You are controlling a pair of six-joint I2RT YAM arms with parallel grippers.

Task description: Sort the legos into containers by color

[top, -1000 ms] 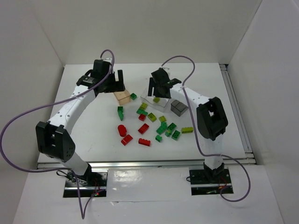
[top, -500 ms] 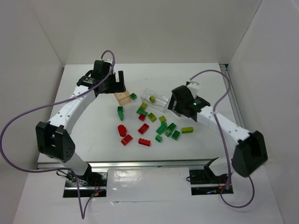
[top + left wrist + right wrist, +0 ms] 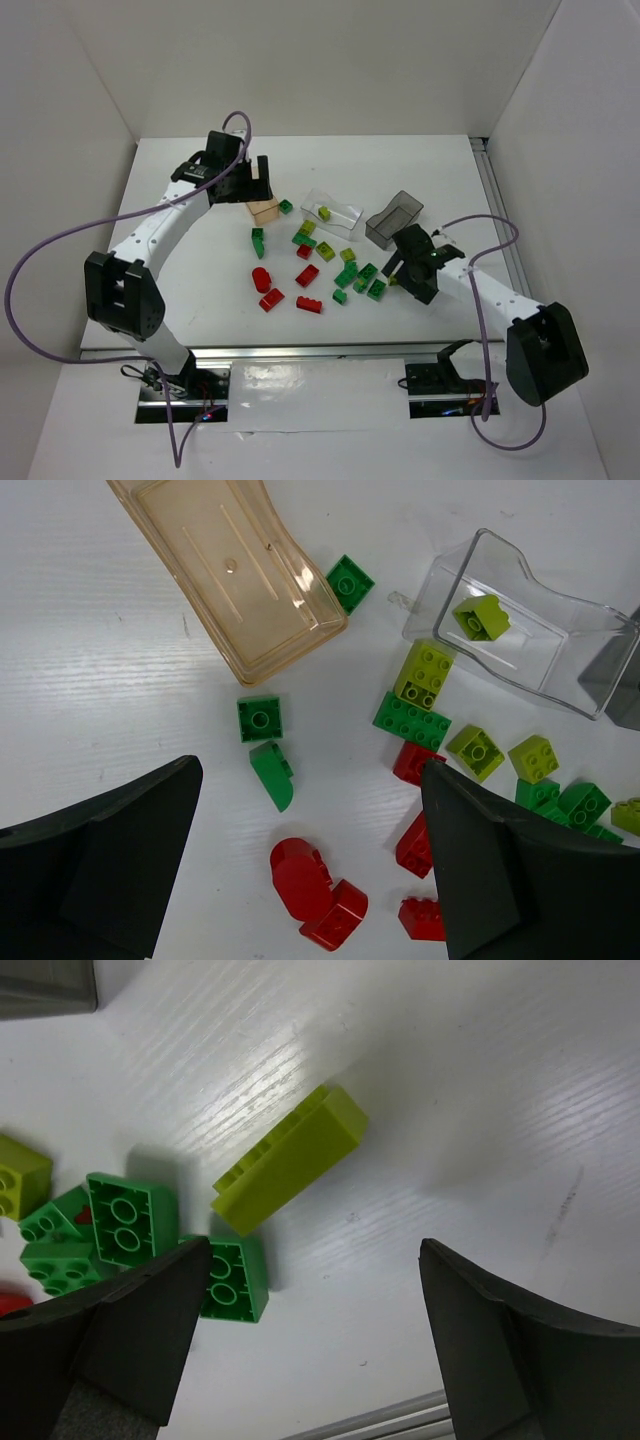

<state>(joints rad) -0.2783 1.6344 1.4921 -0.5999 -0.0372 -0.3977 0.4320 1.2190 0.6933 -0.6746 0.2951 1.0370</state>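
- Right gripper [image 3: 315,1350] has been shifted from clear box [image 3: 333,212] to the right edge of the pile [image 3: 340,270]; jaws are spread apart.
- Yellow-green brick [image 3: 290,1160] is left untouched, just ahead of the jaws.
- Left gripper [image 3: 310,865] is held with jaws apart near peach box [image 3: 230,580].

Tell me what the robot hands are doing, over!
Left gripper open, empty. Right gripper open above long yellow-green lego. One small lego in clear container. Nearby green lego crowds it.

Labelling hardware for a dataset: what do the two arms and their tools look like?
Left arm and right arm: white links, black joint housings, a purple cable along each. Left tool and right tool: black, with broad matte fingers.
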